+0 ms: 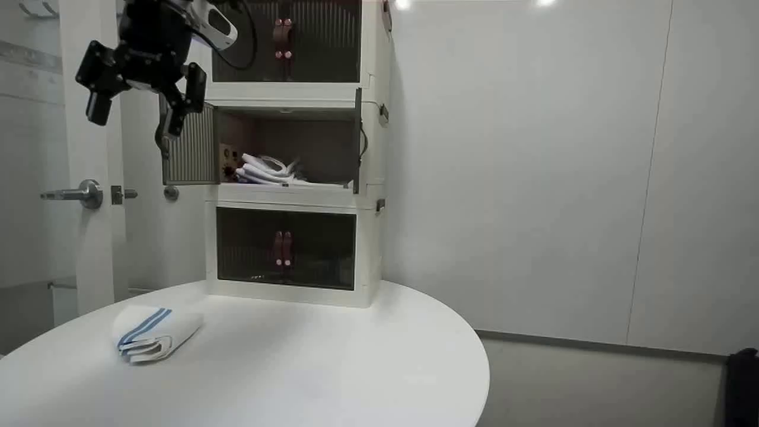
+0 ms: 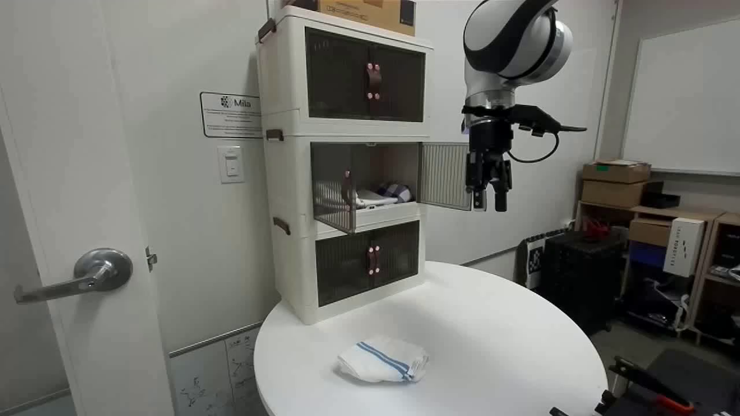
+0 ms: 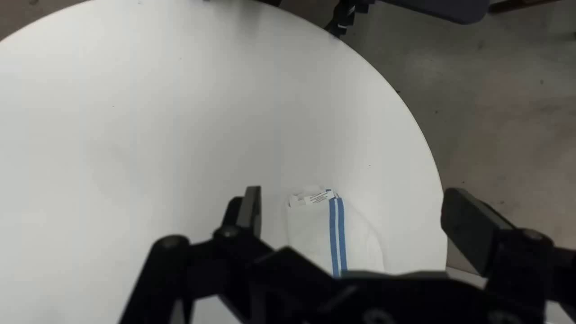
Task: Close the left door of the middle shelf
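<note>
Arm [image 1: 156,35] hangs at left in an exterior view, jaws downward and spread apart, above one worktop [image 1: 332,356] bearing one folded towel [image 1: 163,329]. Rightward: one left door [image 1: 193,163], swung open at the edge of one middle shelf [image 1: 308,142]; one right door [image 1: 357,148], likewise open.

Light bright, soft, whitish | two white glare spots [image 1: 402,3] high on the far smooth white wall [image 1: 510,154] in an exterior view | round white tabletop [image 1: 332,362] bright, faintly shaded | inside of the white-framed rectangular middle shelf [image 1: 308,145] dim | wrist view: black two-finger gripper [image 3: 354,204] near and blurred
</note>
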